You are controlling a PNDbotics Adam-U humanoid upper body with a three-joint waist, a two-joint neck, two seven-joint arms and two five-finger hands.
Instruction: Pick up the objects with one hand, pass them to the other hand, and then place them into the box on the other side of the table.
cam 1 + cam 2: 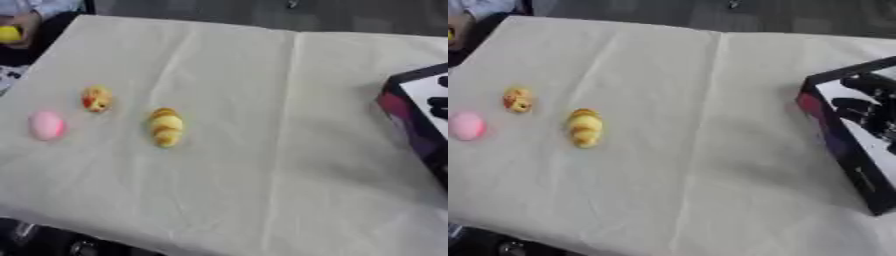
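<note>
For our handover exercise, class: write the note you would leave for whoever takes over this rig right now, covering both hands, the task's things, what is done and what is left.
Hands: the right hand shows as a dark shape over the box at the table's right side; its fingers cannot be made out. The left hand is not in view.
Things: the pink object, the small yellow-and-red object and the yellow-and-orange striped object lie apart on the cloth at the left.
Done: cannot tell what the box holds.
Left: pick up, pass and box all three.

Table (262, 190) under creased cream cloth (227, 75), pink ball (46, 125), orange-yellow toy (96, 98), yellow striped toy (165, 127), box (846, 137) at right
</note>
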